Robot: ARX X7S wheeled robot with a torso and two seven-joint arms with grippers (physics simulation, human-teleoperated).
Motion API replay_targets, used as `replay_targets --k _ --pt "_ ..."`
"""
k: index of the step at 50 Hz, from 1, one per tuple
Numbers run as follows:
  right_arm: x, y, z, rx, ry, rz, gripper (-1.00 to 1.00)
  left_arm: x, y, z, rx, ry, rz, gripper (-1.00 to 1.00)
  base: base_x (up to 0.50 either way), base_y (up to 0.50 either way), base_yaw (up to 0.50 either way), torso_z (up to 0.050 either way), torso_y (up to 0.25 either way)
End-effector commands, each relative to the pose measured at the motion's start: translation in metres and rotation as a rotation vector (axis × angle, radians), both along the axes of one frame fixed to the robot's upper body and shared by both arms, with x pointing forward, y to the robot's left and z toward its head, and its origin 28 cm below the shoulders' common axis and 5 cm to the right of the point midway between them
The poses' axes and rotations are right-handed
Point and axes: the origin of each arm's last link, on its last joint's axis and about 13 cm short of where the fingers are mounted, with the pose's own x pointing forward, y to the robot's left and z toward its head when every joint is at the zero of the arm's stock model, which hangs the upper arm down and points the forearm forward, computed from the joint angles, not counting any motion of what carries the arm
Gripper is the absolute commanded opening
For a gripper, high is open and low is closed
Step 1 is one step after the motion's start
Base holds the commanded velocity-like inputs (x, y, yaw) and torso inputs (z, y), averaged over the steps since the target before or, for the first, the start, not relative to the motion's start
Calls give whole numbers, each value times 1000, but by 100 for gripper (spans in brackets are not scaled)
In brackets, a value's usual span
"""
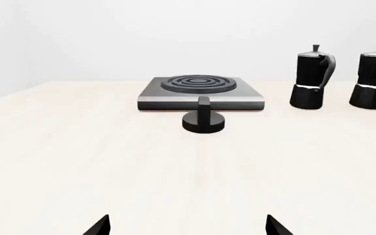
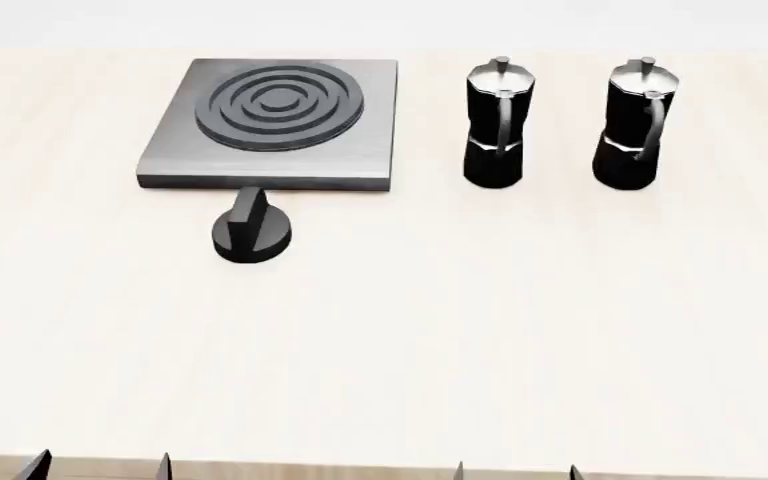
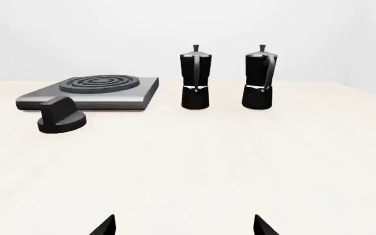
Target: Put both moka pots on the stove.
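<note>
Both hands, left (image 2: pixel 97 466) and right (image 2: pixel 515 470), are spread, gripping nothing; moka pots (image 2: pixel 498 122) (image 2: pixel 638 125) stand lidded beside the stove (image 2: pixel 272 122).

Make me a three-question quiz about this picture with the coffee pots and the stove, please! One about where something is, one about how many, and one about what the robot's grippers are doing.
1. Where is the round black knob?
A. on the stove
B. on the table in front of the stove
C. between the pots

2. How many moka pots are there?
A. one
B. two
C. three

3. What are the grippers holding?
A. nothing
B. a pot
C. the knob

Answers:
1 B: it sits by the stove's near edge.
2 B: the left moka pot and the right moka pot stand side by side.
3 A: the left gripper and right gripper are open and empty.
</note>
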Motion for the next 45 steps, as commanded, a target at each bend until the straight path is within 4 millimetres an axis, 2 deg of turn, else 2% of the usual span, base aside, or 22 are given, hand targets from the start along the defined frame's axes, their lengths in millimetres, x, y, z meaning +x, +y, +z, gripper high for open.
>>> replay_targets --k 1,13,24,33,45 --pt "0 0 0 0 0 0 100 0 0 0 0 0 0 100 0 0 0 0 0" --pt "-1 0 1 -15 2 -3 100 -2 -3 -2 15 14 -37 100 0 0 0 0 0" --pt "-10 3 22 -35 -53 9 100 -7 -3 11 29 -30 -36 100 0 0 0 0 0" --pt "-29 6 61 -42 -178 19 100 -25 -5 45 23 -143 -38 100 0 0 0 0 0" --pt "-52 8 96 -38 -309 27 100 -56 -3 89 -6 -299 -40 100 0 0 0 0 0"
